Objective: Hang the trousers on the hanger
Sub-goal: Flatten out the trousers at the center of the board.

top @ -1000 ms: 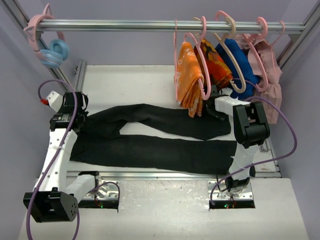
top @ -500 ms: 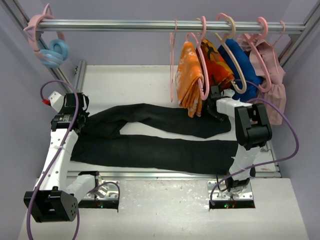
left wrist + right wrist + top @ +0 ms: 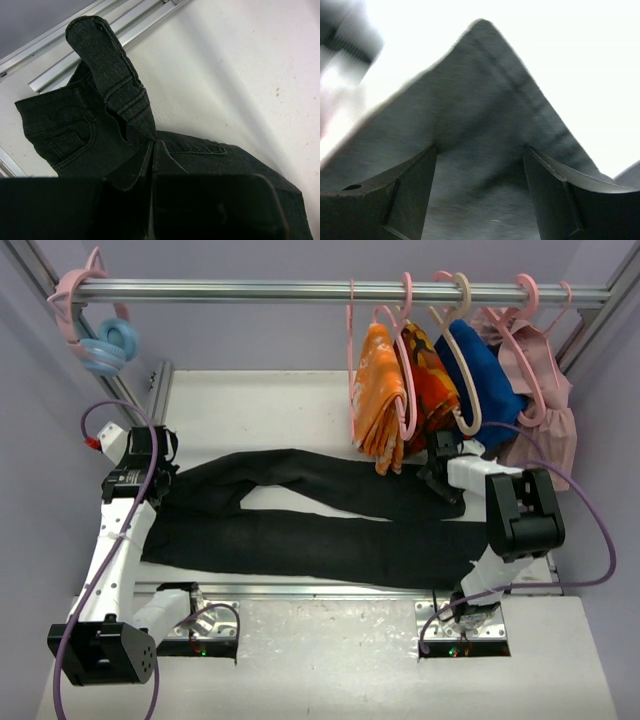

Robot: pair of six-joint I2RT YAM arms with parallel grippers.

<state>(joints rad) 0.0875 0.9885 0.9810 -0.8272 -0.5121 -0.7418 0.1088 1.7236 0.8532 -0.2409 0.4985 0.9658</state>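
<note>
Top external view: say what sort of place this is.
Probably a lab test cell set up as a wardrobe: metal rail hung with clothes, black trousers on a white table.

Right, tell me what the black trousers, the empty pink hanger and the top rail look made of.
Black trousers: woven cotton, probably denim; matte, grainy weave, with stitched seams and a pocket.
Pink hanger: a thin smooth rod, plastic or coated wire; can't tell which.
Rail: metal, likely aluminium; a silvery extrusion with lengthwise grooves.
</note>
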